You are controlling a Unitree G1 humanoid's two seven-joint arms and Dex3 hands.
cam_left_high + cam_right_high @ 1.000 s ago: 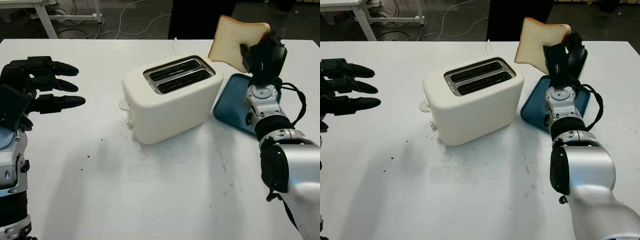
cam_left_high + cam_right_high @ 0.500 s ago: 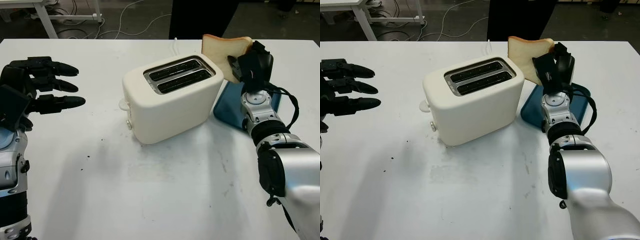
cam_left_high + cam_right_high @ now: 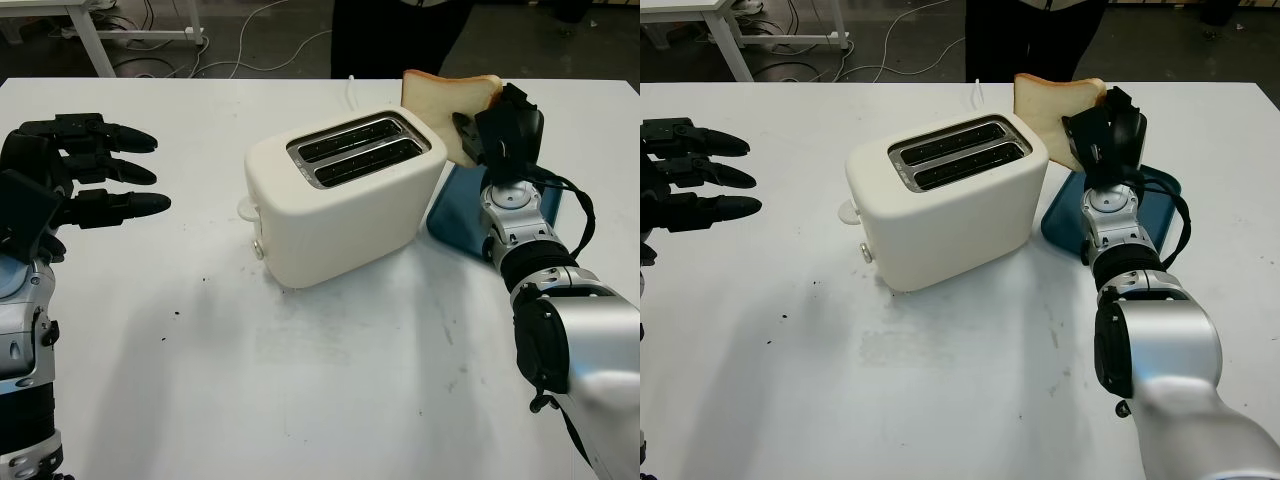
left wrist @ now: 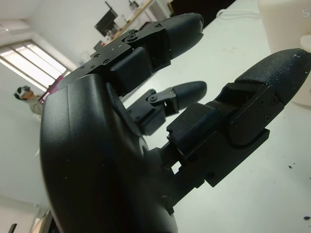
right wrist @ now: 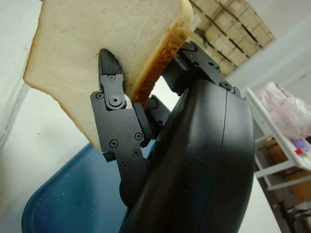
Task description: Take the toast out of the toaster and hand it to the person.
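Note:
A cream two-slot toaster [image 3: 335, 195] stands mid-table with both slots empty. My right hand [image 3: 490, 135] is raised just right of it, above the blue tray [image 3: 462, 210], shut on a slice of white toast [image 3: 443, 105] that tilts toward the toaster's far right corner. Up close, black fingers [image 5: 112, 92] pinch the toast [image 5: 97, 48] from both faces. My left hand [image 3: 75, 175] hovers open over the table's left side, far from the toaster. A person [image 3: 400, 35] in dark clothes stands at the table's far edge, behind the toaster.
The toaster's white cord [image 3: 352, 88] runs toward the far edge. Small dark crumbs [image 3: 178, 312] dot the white table in front. A white table leg and cables [image 3: 150, 35] lie on the floor beyond the far left.
My right hand lowered the toast from high above the tray and brought it left toward the toaster's far corner, then nearly stopped. The left hand stayed still.

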